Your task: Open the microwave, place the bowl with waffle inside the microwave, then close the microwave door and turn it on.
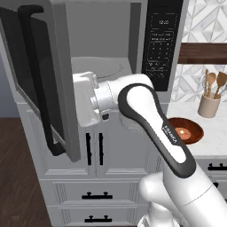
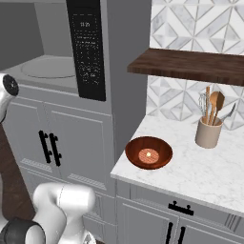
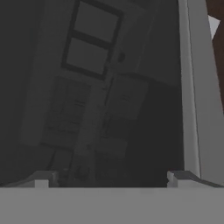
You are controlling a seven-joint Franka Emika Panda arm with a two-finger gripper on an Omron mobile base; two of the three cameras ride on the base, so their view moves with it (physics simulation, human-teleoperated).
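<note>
Arm bent at the elbow, forearm reaching left across the cabinet front, wrist turned toward the swung-out microwave door [image 1: 42,80]. Gripper [image 3: 111,177] with fingertips [image 3: 43,178] set wide apart, clamped on nothing — facing the door's dark glass window (reflections of cabinet fronts in it). Microwave [image 2: 71,52] standing open: flat grey cavity, round glass turntable, tall black keypad panel. Bowl with waffle [image 2: 148,153] — shallow, glossy, reddish-brown, small round tan waffle inside — near the left front corner of the white marble worktop [image 2: 214,171]. Beige utensil cup [image 2: 208,133] with wooden spoons toward the worktop's back edge, well apart from the bowl.
</note>
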